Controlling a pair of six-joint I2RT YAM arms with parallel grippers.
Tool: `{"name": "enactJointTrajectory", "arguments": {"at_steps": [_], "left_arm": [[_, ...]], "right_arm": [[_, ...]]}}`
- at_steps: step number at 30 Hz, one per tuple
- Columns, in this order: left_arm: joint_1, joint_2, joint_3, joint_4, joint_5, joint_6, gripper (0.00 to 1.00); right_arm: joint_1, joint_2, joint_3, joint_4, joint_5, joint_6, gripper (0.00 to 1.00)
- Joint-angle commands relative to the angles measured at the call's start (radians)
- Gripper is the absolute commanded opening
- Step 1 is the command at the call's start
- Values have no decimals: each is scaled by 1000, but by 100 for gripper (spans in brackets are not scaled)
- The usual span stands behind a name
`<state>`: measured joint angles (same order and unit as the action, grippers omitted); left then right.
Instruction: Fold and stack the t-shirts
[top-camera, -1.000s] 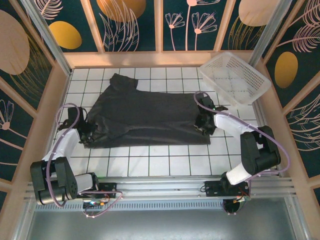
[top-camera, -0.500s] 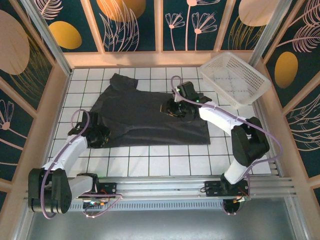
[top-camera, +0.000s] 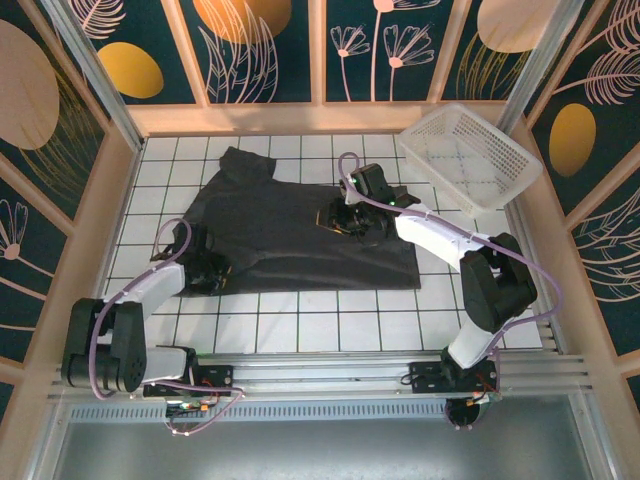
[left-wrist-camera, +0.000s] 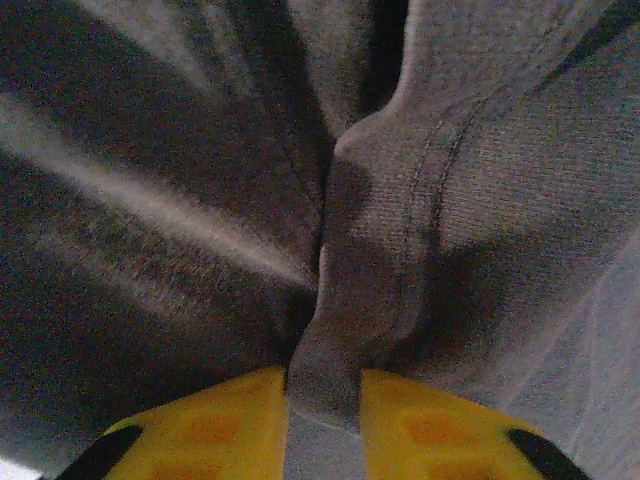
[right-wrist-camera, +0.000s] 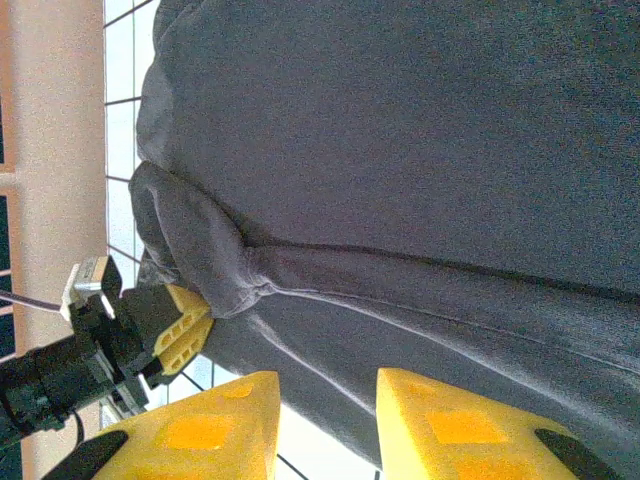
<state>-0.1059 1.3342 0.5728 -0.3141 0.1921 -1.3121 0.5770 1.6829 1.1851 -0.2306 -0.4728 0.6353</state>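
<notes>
One dark charcoal t-shirt (top-camera: 280, 225) lies spread across the white tiles, its collar end toward the back left. My left gripper (top-camera: 208, 272) sits low at the shirt's near-left edge. In the left wrist view it (left-wrist-camera: 322, 410) is still closing around a fold of the grey fabric (left-wrist-camera: 480, 200). My right gripper (top-camera: 338, 218) hovers over the shirt's middle right. In the right wrist view its yellow fingers (right-wrist-camera: 440, 425) stand open with nothing between them, above the fabric (right-wrist-camera: 420, 130). That view also catches the left gripper's fingers (right-wrist-camera: 180, 330) on a bunched corner.
A white lattice basket (top-camera: 470, 155) stands at the back right corner, close behind the right arm. Wooden walls (top-camera: 330, 118) ring the tiled floor. Bare tiles (top-camera: 330, 325) run between the shirt's near hem and the arm bases.
The right gripper has swung from the shirt's right hem to above its middle. The left gripper has slid inward to the right, bunching the left edge.
</notes>
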Motion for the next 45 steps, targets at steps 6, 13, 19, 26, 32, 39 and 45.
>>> {"name": "enactJointTrajectory", "arguments": {"at_steps": [6, 13, 19, 26, 32, 39, 45], "left_arm": [[-14, 93, 196, -10, -60, 76, 0], [-20, 290, 468, -67, -62, 208, 0], [-42, 505, 680, -149, 14, 352, 0], [-48, 575, 764, -153, 35, 464, 12], [-47, 468, 761, -124, -80, 543, 54], [11, 313, 575, -117, -61, 446, 68], [115, 300, 430, 48, 48, 377, 70]], "right_arm": [[0, -5, 23, -2, 27, 10, 26], [-18, 8, 47, -13, 28, 17, 23], [-25, 16, 45, -27, 19, 13, 22], [-25, 20, 25, -30, 12, 13, 21], [-25, 38, 22, -30, 2, 7, 21], [-25, 57, 23, -18, -16, 10, 22], [-25, 69, 36, -22, -23, 7, 23]]}}
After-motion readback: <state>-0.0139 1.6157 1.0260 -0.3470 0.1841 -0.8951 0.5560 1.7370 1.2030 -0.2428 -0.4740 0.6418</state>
